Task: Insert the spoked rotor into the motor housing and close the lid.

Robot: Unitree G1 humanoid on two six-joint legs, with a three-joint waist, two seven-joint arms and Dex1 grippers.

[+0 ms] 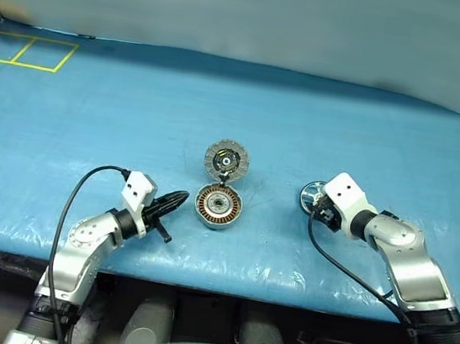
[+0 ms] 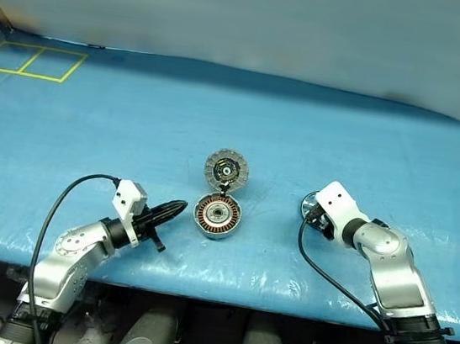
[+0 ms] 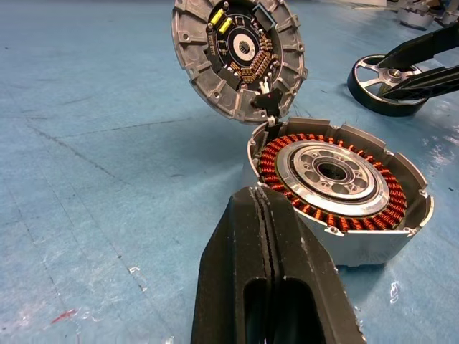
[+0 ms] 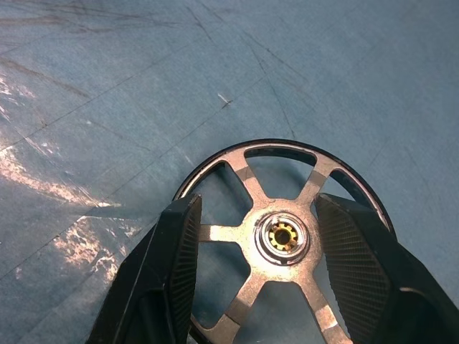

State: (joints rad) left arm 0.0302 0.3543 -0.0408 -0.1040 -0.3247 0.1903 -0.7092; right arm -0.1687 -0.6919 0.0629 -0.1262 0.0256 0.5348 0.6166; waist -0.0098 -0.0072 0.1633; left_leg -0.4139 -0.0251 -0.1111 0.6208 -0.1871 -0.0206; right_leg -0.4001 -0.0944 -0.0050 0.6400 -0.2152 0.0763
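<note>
Straddling the spoked rotor [image 4: 283,240] flat on the blue table [image 1: 119,115], right gripper [image 4: 258,247] half open, gripping nothing. Left gripper [image 3: 267,215] shut, empty, beside motor housing [image 3: 341,186], lid [image 3: 239,54] up. Likely light, rigid, slippery; best pinched across rim.

Layout as I read it, taken from the motor housing [image 1: 219,206] on the table [image 1: 135,117]: the lid [image 1: 227,159] stands open just behind it, joined at its far edge; the spoked rotor [image 1: 312,195] lies to its right, apart; left gripper [image 1: 177,199] just left; right gripper [image 4: 276,236] straddling the rotor.
</note>
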